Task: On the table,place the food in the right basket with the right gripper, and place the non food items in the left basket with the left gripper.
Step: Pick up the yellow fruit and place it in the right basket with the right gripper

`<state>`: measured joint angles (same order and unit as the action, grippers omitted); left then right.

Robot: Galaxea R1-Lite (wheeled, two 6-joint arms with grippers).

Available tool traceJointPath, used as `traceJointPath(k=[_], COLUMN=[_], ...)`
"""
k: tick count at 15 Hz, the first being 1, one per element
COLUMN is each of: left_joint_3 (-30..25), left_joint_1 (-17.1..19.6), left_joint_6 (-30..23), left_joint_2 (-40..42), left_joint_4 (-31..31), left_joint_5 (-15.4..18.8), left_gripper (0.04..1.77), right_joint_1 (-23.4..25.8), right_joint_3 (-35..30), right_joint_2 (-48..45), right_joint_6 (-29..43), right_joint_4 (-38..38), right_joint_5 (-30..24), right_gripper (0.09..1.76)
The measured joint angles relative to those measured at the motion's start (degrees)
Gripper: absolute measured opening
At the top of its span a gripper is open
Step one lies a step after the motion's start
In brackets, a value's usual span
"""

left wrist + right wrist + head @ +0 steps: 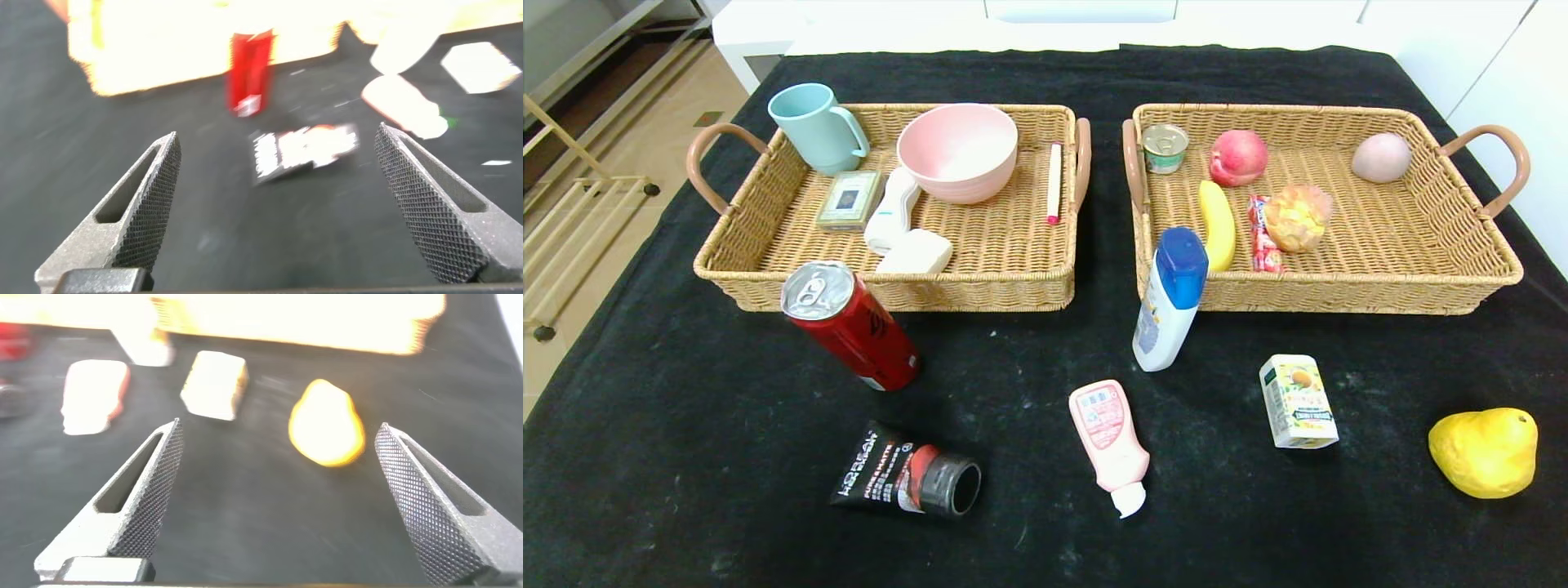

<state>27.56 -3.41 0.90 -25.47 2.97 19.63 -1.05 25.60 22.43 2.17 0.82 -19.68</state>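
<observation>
Nearest, both claws hang over the table (1045, 539) with fingers spread wide and nothing between them — the left gripper (278, 208) faces the black tube (304, 151), the right gripper (278, 502) the yellow pear (327, 425). On the near cloth lie the tube (905, 479), reading "L'OREAL", soft and best pinched across its flat body; the pink squeeze bottle (1109, 441), its print too small to read; and the pear (1485, 452), probably firm but round and slippery. Farther on stand the juice carton (1298, 402), light and crushable, the red can (851, 322), smooth and best taken across its middle, and the blue-capped bottle (1170, 300), just before the right basket (1339, 290). All six wait outside it and the left basket (890, 290)
</observation>
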Motion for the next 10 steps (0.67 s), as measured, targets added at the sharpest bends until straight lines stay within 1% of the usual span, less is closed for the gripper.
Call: traceJointPath(k=[2, 3, 4, 5, 7, 9, 10], left_joint_3=[0.9, 3.7, 6.2, 8.2, 11.4, 13.7, 14.5], left_joint_1=[-0.2, -1.5, -4.0, -7.5, -14.9, -19.4, -20.6], left_joint_6=[0.0, 0.0, 0.0, -0.1, -0.3, -0.3, -0.3], left_joint_2=[-1.3, -5.7, -9.6, -13.2, -19.7, -25.6, -28.0], left_joint_4=[0.0, 0.0, 0.1, 0.2, 0.3, 0.3, 0.3], left_joint_5=[0.5, 1.8, 2.5, 3.0, 3.5, 3.5, 3.6], left_gripper=[1.72, 1.72, 1.72, 1.72, 1.72, 1.72, 1.72], right_joint_1=[0.0, 0.0, -0.2, -0.8, -4.7, -10.2, -13.4], right_joint_3=[0.4, 1.7, 2.8, 4.1, 6.4, 7.5, 7.8], right_joint_2=[1.0, 4.7, 8.1, 11.3, 16.8, 20.9, 22.5], right_joint_6=[-0.1, -0.3, -0.8, -1.3, -1.6, -1.4, -0.8], right_joint_4=[0.6, 2.8, 4.3, 5.2, 6.0, 6.4, 6.5], right_joint_5=[-0.4, -1.7, -2.4, -2.8, -1.9, 2.7, 5.6], right_gripper=[1.71, 1.71, 1.71, 1.71, 1.71, 1.71, 1.71])
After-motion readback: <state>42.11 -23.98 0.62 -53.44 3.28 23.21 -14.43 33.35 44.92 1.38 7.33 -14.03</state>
